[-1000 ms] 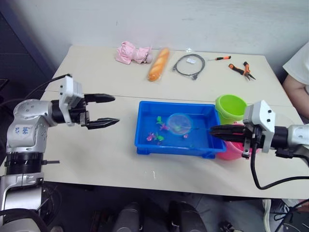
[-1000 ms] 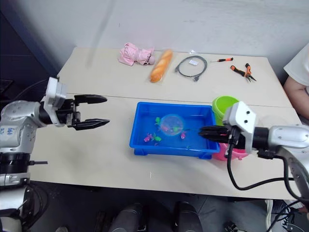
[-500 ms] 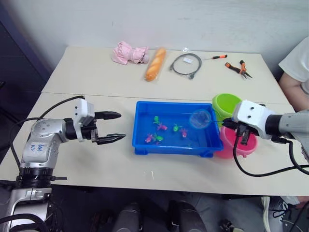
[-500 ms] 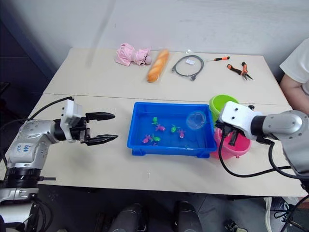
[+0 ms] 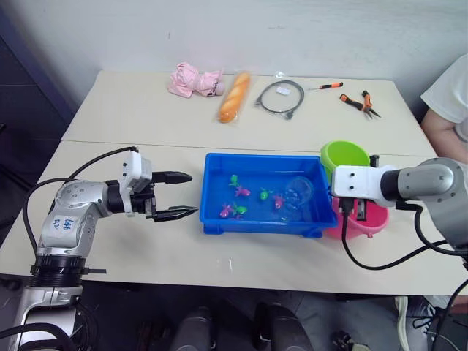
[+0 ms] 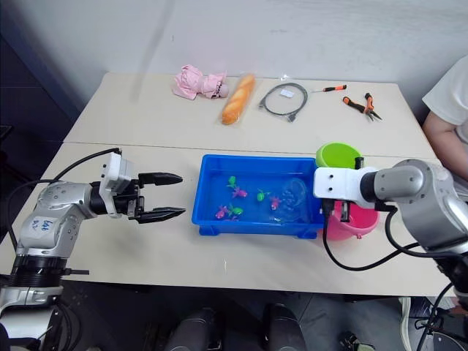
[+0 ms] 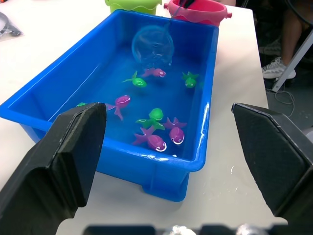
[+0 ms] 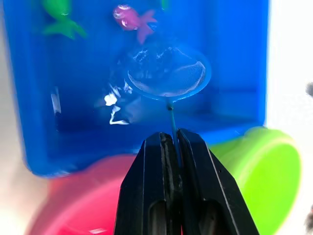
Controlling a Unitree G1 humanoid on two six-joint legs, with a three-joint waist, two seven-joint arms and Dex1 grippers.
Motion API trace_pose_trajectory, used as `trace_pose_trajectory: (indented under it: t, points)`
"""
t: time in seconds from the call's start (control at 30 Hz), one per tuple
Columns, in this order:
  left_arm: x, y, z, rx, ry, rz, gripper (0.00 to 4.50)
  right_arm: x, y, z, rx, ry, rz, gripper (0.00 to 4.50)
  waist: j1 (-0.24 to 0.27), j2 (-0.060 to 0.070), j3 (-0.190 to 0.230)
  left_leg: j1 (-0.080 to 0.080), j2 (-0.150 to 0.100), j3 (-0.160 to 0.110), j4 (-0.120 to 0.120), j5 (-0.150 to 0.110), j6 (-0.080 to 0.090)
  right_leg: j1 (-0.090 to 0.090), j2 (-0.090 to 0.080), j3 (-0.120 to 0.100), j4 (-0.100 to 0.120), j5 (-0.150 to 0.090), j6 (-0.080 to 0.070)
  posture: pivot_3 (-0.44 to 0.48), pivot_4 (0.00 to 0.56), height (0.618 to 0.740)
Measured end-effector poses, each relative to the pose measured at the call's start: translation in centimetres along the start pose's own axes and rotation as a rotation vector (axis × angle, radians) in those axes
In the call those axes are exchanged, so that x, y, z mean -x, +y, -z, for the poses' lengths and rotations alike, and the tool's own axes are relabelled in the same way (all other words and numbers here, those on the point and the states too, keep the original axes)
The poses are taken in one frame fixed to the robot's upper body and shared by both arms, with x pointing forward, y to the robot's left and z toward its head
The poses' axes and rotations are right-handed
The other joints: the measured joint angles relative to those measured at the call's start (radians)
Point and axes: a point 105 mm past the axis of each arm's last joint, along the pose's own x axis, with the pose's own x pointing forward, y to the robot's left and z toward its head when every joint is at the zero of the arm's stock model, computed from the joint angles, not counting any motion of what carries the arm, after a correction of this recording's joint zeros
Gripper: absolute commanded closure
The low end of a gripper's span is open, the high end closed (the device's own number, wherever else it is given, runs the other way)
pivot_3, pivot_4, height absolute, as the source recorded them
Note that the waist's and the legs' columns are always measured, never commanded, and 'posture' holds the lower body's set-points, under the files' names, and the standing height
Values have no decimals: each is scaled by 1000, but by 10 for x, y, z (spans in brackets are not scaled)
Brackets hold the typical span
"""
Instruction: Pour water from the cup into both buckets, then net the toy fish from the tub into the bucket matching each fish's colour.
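The step in hand, as I judged it, was netting: I had the net (image 8: 167,74) down in the tub (image 5: 219,221) at its right end and needed a fish in the hoop. To do it well I thought I should slide the hoop low under one fish, come up from beneath it slowly so the water drained and the fish did not wash out, keep the hoop level, and then carry it over the bucket of the same colour before tipping.

Nearest me, my right gripper (image 8: 173,147) was closed tight on the net's thin dark handle, fingers pressed together with the handle running out between them. It hung above the pink bucket (image 5: 363,219), which stood just beside the tub's right wall. My left gripper (image 5: 177,196) stood wide open and held nothing, hovering over the table (image 5: 146,234) just left of the tub.

Farther in, the hoop looked empty, and one pink fish (image 8: 133,20) lay just beyond its rim, the closest catch. The other toy fish (image 7: 155,115), pink and green, lay scattered along the tub's floor toward my left. The green bucket (image 5: 345,155) stood behind the pink one, touching or nearly touching the tub's far right corner.

I could not make out the cup.
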Motion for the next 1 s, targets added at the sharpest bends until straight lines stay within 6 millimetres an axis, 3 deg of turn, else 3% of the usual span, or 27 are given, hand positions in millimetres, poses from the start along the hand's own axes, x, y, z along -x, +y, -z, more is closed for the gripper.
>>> trace_pose_trajectory:
  t: [0.63, 1.0]
  points:
    - [4, -5, 6, 7, 29, -5, 112, -29, 15, -15, -173, -143, -25, 4500, -1, 0, 0, 0, 0, 0, 0, 0, 0, 0, 0, 0, 1, 0, 0, 0, 150, 740]
    - [4, -5, 6, 7, 29, -5, 112, -19, 20, -17, -312, -204, -69, 4500, 0, 0, 0, 0, 0, -1, 0, 0, 0, 0, 0, 0, 1, 0, 0, 0, 150, 740]
